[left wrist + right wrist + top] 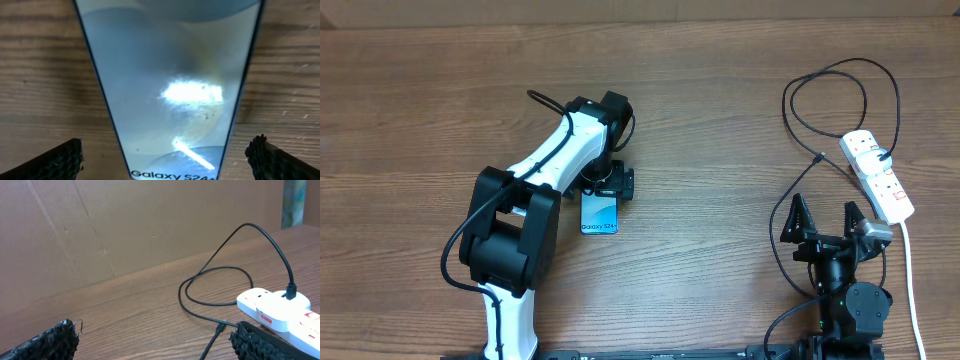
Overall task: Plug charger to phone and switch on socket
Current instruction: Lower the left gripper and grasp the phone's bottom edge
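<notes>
Both jaws released; phone lies flat, mid-counter.
The left jaws straddle the phone, bare counter showing beyond each long edge; socket lies at 3 o'clock, charger loops at 2, and the right jaws gape empty at 4.

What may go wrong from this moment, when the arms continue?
1. The open left gripper straddles the phone, which lies flat on the table; closing on its thin edges might slip or push it away.
2. The charger loops loosely from the socket to its small tip; the open right gripper might miss the tip, or a pull might drag the socket.
</notes>
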You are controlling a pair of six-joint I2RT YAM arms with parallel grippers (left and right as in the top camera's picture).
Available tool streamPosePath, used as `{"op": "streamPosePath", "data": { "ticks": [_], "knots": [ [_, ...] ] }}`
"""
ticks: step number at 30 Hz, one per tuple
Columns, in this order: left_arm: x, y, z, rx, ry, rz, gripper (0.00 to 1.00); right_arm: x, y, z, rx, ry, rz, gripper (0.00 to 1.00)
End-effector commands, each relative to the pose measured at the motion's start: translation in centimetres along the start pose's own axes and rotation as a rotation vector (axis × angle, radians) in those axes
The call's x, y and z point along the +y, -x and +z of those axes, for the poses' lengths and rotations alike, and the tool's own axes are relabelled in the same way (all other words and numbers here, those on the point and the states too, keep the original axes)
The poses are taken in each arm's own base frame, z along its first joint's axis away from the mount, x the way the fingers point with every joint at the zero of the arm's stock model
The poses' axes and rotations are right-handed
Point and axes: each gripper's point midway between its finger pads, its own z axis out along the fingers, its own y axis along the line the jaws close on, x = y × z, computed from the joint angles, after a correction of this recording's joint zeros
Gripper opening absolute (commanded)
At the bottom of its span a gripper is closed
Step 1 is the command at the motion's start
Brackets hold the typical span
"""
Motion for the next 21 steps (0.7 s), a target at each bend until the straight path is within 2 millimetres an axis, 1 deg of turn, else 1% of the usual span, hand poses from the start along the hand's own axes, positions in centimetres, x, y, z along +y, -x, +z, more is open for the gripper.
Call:
{"op": "streamPosePath", "data": {
  "ticks": [1,5,14,18,21],
  "knots": [
    [-0.4,0.5,0.0,-0.012,-0.019,0.018,1.00,0.0,-0.2,0.0,-0.004,0.004,-0.005,1.00],
    [-0.5,0.7,0.4,-0.020,-0.022,0.015,1.00,0.0,-0.2,0.0,-0.004,0.004,-0.005,1.00],
    [0.1,-0.2,1.6,0.010,-0.011,-0.061,1.00,0.0,-0.2,0.0,-0.004,0.004,-0.005,1.00],
    [-0.3,-0.7,2.7,0.021,-0.037,-0.064,1.00,0.0,-0.2,0.0,-0.004,0.004,-0.005,1.00],
    [-0.7,-1.3,3.9,0.034,-0.066,-0.070,1.00,0.0,-0.2,0.0,-0.004,0.004,-0.005,1.00]
  ]
}}
